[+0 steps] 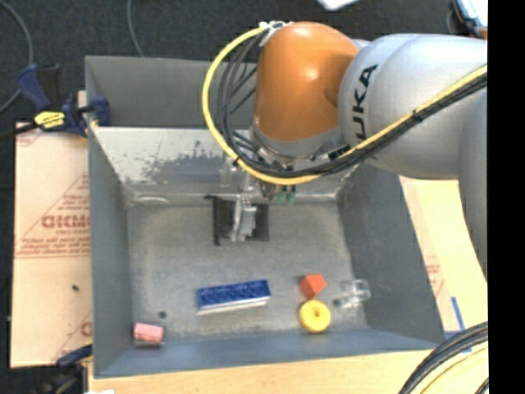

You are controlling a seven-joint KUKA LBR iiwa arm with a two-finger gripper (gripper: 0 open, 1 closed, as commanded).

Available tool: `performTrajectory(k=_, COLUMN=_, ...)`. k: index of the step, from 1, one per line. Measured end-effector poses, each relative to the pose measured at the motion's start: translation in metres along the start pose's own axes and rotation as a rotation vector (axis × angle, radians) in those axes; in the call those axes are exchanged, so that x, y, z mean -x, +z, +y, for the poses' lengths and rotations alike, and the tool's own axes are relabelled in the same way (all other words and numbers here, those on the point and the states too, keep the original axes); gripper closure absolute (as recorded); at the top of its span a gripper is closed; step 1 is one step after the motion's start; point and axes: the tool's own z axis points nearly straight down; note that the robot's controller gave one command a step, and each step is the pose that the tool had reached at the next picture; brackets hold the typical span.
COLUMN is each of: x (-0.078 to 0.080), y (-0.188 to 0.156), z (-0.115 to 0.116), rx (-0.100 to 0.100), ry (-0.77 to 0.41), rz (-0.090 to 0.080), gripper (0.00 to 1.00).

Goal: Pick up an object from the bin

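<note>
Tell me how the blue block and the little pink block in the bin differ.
The blue block is long and looks studded on top; the pink block is short and plain. The blue block is much the larger. The blue block lies mid-floor toward the view's lower edge, the pink block in the lower left corner. Both lie flat on the bin floor, apart from the gripper.

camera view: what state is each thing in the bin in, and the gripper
gripper: over the back middle of the bin, apart from all five things
blue studded plate: lying flat, untouched
orange block: lying loose, untouched
yellow ring: lying flat, hole up
clear piece: lying loose, right side
pink block: lying loose, front left corner
</note>
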Motion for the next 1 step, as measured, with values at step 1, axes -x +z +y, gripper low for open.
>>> performTrajectory(k=1, x=0.0011, y=-0.0052, z=-0.0008, rx=0.001, ry=0.003, rz=-0.008, gripper=0.00)
